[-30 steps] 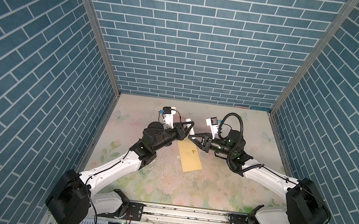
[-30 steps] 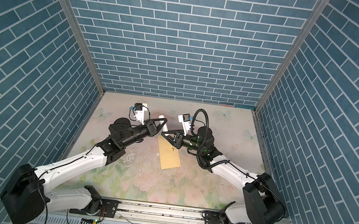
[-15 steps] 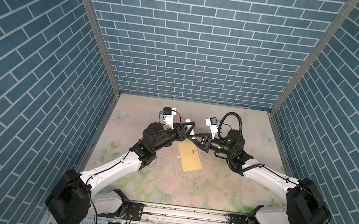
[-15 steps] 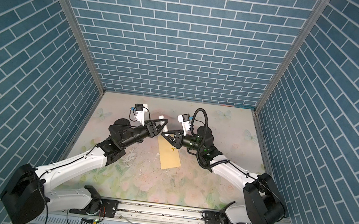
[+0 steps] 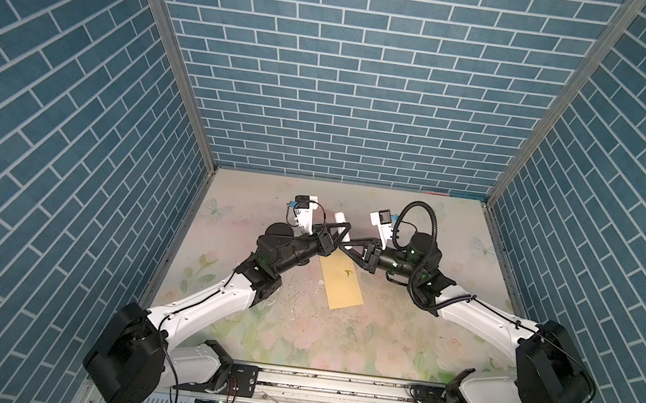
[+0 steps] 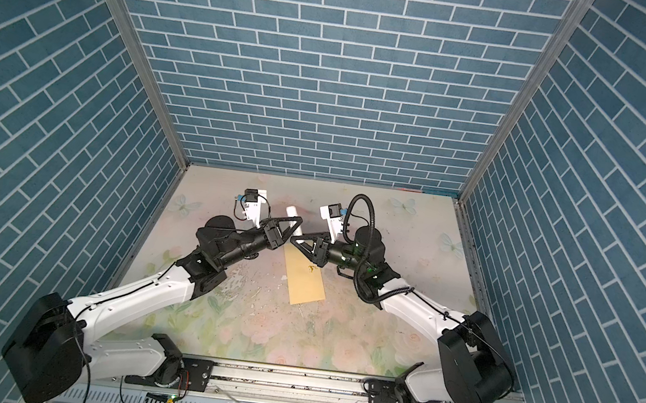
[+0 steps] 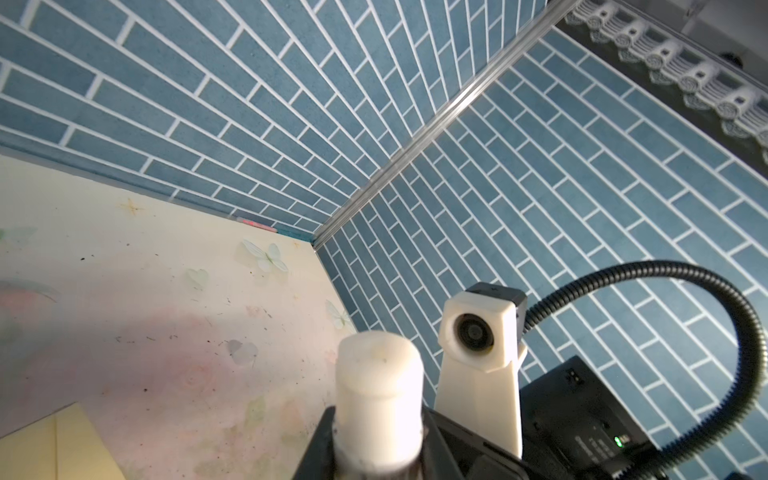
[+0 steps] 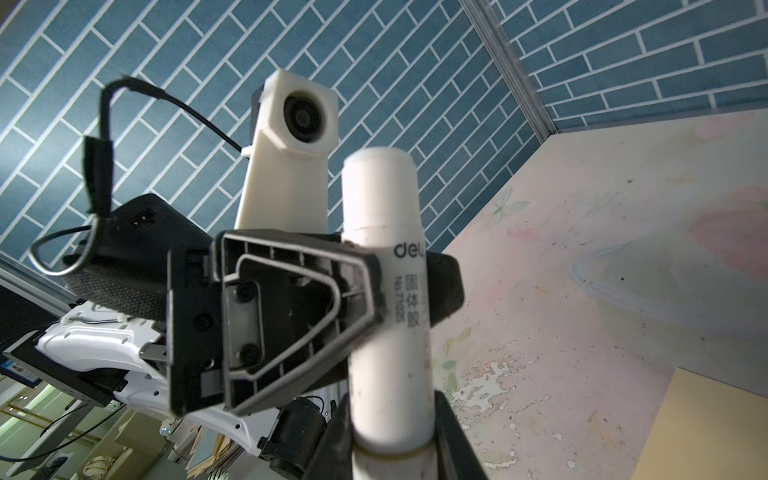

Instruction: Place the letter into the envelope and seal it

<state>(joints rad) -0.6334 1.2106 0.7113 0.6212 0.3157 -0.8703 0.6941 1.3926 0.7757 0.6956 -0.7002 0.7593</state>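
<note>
Below, envelope (image 5: 340,282) on floral tabletop (image 5: 402,325); blue-brick walls (image 5: 350,68)

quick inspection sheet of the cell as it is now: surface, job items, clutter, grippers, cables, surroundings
surface: floral table, worn, with white chips left of the envelope
job's things: envelope lies flat, with a small dark mark on it; letter: nothing seen
clutter: white glue stick, held between both grippers near the envelope's far end
grippers: left gripper shut on the glue stick's labelled body; right gripper shut on the end away from the cap
cables: black corrugated hose loops over the right arm; thin wire by the left wrist camera
surroundings: blue brick-pattern walls on three sides
</note>
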